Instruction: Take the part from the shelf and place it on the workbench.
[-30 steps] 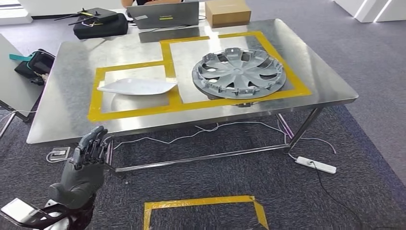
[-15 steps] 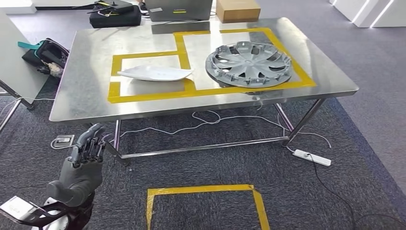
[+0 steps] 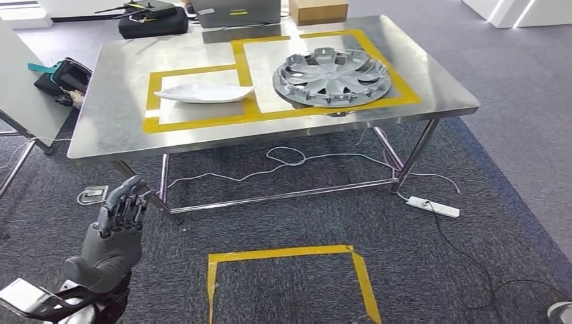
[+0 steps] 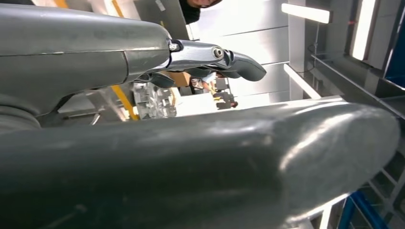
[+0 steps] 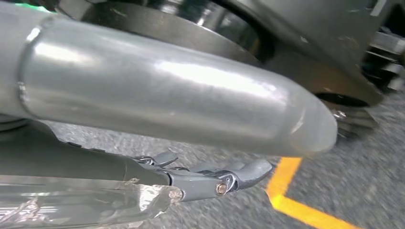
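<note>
Your left hand (image 3: pixel 116 226) is hanging low over the carpet, short of the bench's (image 3: pixel 111 128) near corner, fingers (image 3: pixel 125 202) straight and lying side by side, pointing up toward the bench edge with nothing in them. From the left wrist view you get the same story: thumb and fingers stretched out, nothing gripped.

Your right hand (image 5: pixel 210 179) shows in its wrist view, fingers extended over the dark carpet. Something shiny and see-through sits right against the underside of the fingers, but I can't tell if it's actually being held or what it is. Just past the fingertips there's a corner of yellow tape on the floor (image 5: pixel 291 200).

The part you care about, the grey wheel cover (image 3: pixel 332 76), is already lying flat on the bench, well ahead of your left fingers and off to their right, inside the bigger yellow taped box. It's sitting on the near tape line, with its near rim close to the bench edge. A white curved panel (image 3: pixel 204 92) lies in the smaller taped box, ahead of your left fingers and well apart from them.

Beyond that, at the far edge: a laptop (image 3: pixel 236 11), a cardboard box (image 3: pixel 318 10), and a black case (image 3: pixel 152 21).
</note>
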{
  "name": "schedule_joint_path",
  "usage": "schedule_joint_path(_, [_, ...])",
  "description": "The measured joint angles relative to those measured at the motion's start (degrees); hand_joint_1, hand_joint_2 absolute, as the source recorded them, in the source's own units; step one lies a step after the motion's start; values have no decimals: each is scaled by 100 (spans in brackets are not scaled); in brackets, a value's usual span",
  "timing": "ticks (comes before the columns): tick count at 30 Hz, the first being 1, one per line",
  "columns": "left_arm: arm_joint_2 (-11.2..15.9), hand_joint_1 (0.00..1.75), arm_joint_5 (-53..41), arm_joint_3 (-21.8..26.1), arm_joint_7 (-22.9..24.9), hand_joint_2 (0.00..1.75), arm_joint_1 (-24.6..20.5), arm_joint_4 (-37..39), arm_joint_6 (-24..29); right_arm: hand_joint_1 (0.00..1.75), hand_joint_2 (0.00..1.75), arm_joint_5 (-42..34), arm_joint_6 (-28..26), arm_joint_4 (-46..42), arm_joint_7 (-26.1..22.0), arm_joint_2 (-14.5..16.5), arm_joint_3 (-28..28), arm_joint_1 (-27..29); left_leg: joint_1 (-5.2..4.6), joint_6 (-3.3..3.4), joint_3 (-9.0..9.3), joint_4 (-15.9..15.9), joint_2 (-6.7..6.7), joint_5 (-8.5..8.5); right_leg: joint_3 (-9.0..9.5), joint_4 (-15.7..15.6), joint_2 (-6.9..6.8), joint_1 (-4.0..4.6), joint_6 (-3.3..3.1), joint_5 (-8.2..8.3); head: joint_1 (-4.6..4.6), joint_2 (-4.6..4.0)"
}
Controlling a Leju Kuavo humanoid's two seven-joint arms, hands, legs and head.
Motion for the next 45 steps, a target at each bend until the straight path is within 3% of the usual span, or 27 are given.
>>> schedule_joint_path(1, [1, 0, -1, 0, 0, 0, 1, 7, 1, 0, 0, -5, 0, 0, 0, 0, -5, 9, 12, -12, -13, 173, 0, -8, -46, 8, 5, -2, 9, 45, 0, 0])
schedule_joint_path(2, [2, 0, -1, 0, 0, 0, 1, 13, 1, 0, 0, -8, 0, 0, 0, 0, -10, 16, 22, -19, 84, 119, 0, 90, -96, 17, 16, -7, 23, 82, 1, 0])
schedule_joint_path(5, [4, 0, -1, 0, 0, 0, 0, 20, 1, 0, 0, -11, 0, 0, -1, 0, -18, 11, 57, -20, 833, -979, -57, 508, -199, 65, 76, -22, 85, 142, -1, 0])
schedule_joint_path(7, [5, 0, -1, 1, 0, 0, 4, 21, 1, 0, 0, -13, 0, 0, -2, 0, -19, -5, 64, 23, 1102, -1449, -112, 550, -264, 114, 125, -10, 145, 169, -4, 0])
schedule_joint_path(9, [4, 0, -2, 3, 0, 0, 7, 23, 1, 0, 0, -14, -1, 0, -2, 0, -20, -4, 57, 117, 1079, -1496, -95, 530, -333, 131, 168, -7, 213, 204, -3, 0])
schedule_joint_path(11, [-3, 0, -2, 5, 0, 0, 3, 24, 1, 0, 0, -14, -2, 0, -2, 0, -21, 14, 62, 216, 1042, -1502, -39, 560, -445, 281, 155, -17, 269, 100, 17, 0])
schedule_joint_path(12, [-6, 0, -2, 6, 0, 0, 2, 24, 1, 0, 0, -14, -1, 0, -2, 0, -22, 19, 65, 258, 1023, -1509, -6, 582, -565, 524, 130, -20, 290, -54, 29, 0])
schedule_joint_path(14, [-8, 0, -3, 8, 0, 0, 4, 26, 0, 0, 0, -15, 2, 0, -2, 0, -22, 21, 44, 311, 975, -1504, 59, 611, -909, 1323, 79, -22, 321, -475, 56, 0])
schedule_joint_path(15, [-8, 0, -3, 9, 0, 0, 7, 30, 0, 0, 0, -15, 4, 0, -2, 0, -22, 24, 30, 325, 953, -1502, 97, 624, -1060, 1681, 69, -23, 328, -618, 57, 0])
schedule_joint_path(16, [-8, 0, -3, 9, 0, 0, 8, 34, 1, 0, 0, -15, 4, 0, -2, 0, -22, 29, 18, 333, 938, -1499, 136, 633, -1124, 1872, 64, -22, 331, -660, 57, 0])
schedule_joint_path(17, [-8, 0, -3, 9, 0, 0, 9, 37, 1, 0, 0, -15, 5, 0, -1, 0, -22, 34, 10, 337, 931, -1496, 173, 640, -1067, 1820, 56, -22, 326, -587, 56, 0])
schedule_joint_path(18, [-8, 0, -3, 9, 0, 0, 9, 39, 0, 0, 0, -14, 7, 0, -1, -1, -23, 36, 5, 336, 931, -1491, 209, 643, -895, 1538, 32, -21, 315, -423, 57, 0])
schedule_joint_path(20, [-8, 0, -3, 11, 0, 0, 9, 39, -1, 0, 0, -14, 7, 0, -1, -1, -24, 21, -15, 313, 934, -1467, 279, 638, -428, 692, -138, -1, 285, -93, 61, 0])
schedule_joint_path(22, [-6, 0, -3, 13, 1, 0, 10, 40, 0, 0, 0, -14, 7, 0, -5, 0, -24, -5, -45, 259, 917, -1437, 346, 640, -196, 228, -262, 24, 235, 19, 53, 0])
schedule_joint_path(24, [-4, 0, -3, 13, 2, 0, 7, 41, 0, 0, 0, -14, 6, 0, -10, -1, -25, -2, -52, 203, 896, -1424, 425, 653, -221, 207, -195, 35, 170, 28, 46, 0])
schedule_joint_path(26, [-4, 0, -3, 14, 2, 0, 0, 40, -1, 0, 0, -14, 6, 0, -9, -2, -27, 14, -34, 137, 854, -1328, 386, 558, -256, 200, -102, 19, 94, 70, 42, 0])
schedule_joint_path(28, [-3, 0, -3, 15, 2, 0, -2, 40, 0, 0, 0, -14, 9, 0, -9, -1, -30, 7, -13, 71, 632, -822, 203, 219, -285, 188, -10, -6, 27, 115, 28, 0])
schedule_joint_path(30, [-2, 0, -3, 15, 2, 0, 5, 43, 1, 0, 0, -15, 12, 0, -9, 0, -31, 4, -2, 42, 276, -45, 92, -144, -329, 189, 91, -11, 3, 144, 24, 0])
schedule_joint_path(31, [-1, 0, -3, 15, 1, 0, 8, 45, 1, 0, 0, -15, 13, 0, -9, -1, -33, 10, 0, 40, 162, 195, 81, -199, -345, 190, 147, -11, 4, 155, 23, 0])
schedule_joint_path(32, [0, 0, -3, 15, 1, 0, 8, 48, 1, 0, 0, -15, 13, 0, -9, -1, -35, 17, 1, 46, 147, 227, 78, -137, -355, 191, 207, -11, 10, 165, 24, 0])
schedule_joint_path(34, [2, 0, -3, 14, 1, 0, 7, 50, 1, 0, 0, -14, 14, 0, -9, -1, -45, 21, 10, 69, 435, -342, 15, 250, -357, 191, 338, -18, 33, 182, 23, 0])
schedule_joint_path(36, [3, 0, -3, 13, 2, 0, 4, 50, 1, 0, 0, -14, 15, 0, -10, -1, -54, 9, 42, 91, 808, -1103, -235, 539, -382, 206, 460, -12, 77, 198, 25, 0])
schedule_joint_path(38, [5, 0, -6, 14, 2, 0, 4, 51, 1, 0, 0, -15, 17, 0, -12, -2, -57, 3, 55, 121, 926, -1396, -401, 570, -442, 214, 560, -14, 147, 227, 26, 0])
schedule_joint_path(40, [6, 0, -30, 15, 6, 0, 1, 52, 5, 0, 0, -16, 28, 0, -15, -2, -63, 20, 51, 185, 913, -1416, -319, 583, -513, 207, 624, -35, 222, 247, 25, 0])
schedule_joint_path(42, [4, 0, -64, 15, 15, 0, -3, 52, 17, 0, 0, -15, 47, 0, -17, -2, -71, 33, 60, 262, 914, -1437, -202, 606, -648, 422, 453, -25, 277, 101, 63, 0])
schedule_joint_path(44, [6, 0, -79, 18, 19, 0, 13, 52, 39, 0, 0, -8, 53, 0, -16, -2, -75, 22, 54, 311, 909, -1444, -66, 609, -970, 1130, 172, -12, 312, -277, 110, 0])
schedule_joint_path(45, [8, 0, -77, 20, 17, 0, 22, 54, 49, 0, 0, -6, 46, 0, -11, -2, -76, 18, 46, 323, 907, -1443, 7, 607, -1156, 1542, 101, -16, 326, -454, 120, 0])
